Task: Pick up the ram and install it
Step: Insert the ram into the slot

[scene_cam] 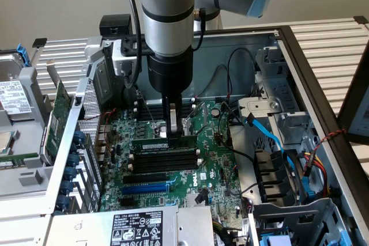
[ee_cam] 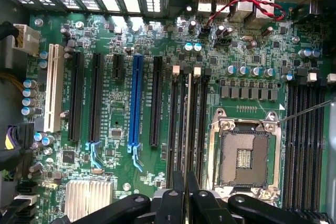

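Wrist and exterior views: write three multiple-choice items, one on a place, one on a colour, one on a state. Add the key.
1. Where is the ram?
A. on a hard drive
B. in the gripper, at the memory slots
C. lying on the power supply

2. What colour is the long slot flanked by black ones?
A. red
B. blue
C. yellow

3. How is the CPU socket?
A. under a cooler
B. under a fan
C. uncovered

Key:
1 B, the gripper pinches the stick at the slots.
2 B, it is plainly blue in the wrist view.
3 C, its metal frame and contacts lie bare.
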You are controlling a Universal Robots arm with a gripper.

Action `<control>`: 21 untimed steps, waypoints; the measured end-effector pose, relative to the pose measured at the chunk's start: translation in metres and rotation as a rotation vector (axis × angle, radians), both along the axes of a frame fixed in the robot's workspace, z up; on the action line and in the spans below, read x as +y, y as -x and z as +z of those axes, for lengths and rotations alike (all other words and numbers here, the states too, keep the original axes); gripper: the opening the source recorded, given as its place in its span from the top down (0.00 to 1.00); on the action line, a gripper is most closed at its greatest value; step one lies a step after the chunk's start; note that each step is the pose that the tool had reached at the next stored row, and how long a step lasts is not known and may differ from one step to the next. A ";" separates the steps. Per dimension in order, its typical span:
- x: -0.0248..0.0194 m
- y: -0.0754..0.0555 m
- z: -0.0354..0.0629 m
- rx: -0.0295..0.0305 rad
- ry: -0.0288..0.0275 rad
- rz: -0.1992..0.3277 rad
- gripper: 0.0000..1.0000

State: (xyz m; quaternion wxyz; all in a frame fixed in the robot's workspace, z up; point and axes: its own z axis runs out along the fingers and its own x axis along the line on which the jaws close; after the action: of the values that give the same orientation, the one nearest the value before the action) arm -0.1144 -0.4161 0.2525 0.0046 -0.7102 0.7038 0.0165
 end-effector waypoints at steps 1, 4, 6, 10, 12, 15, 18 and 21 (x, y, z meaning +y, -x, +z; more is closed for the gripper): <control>0.0000 0.000 -0.0001 -0.0001 0.0009 0.000 0.87; 0.0000 0.000 -0.0003 0.0002 0.0084 0.000 0.87; 0.0000 0.000 -0.0003 0.0009 0.0164 0.001 0.87; 0.0000 0.000 -0.0002 0.0011 0.0179 0.002 0.87; 0.0000 0.000 -0.0003 0.0010 0.0180 0.005 0.87; 0.0000 0.000 -0.0005 0.0008 0.0179 0.027 0.87; -0.0014 0.000 -0.0008 0.0006 0.0177 0.031 0.87; -0.0019 0.000 -0.0018 0.0007 0.0179 0.029 0.87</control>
State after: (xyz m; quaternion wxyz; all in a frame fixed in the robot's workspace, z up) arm -0.1144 -0.4180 0.2507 -0.0023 -0.7204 0.6935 0.0105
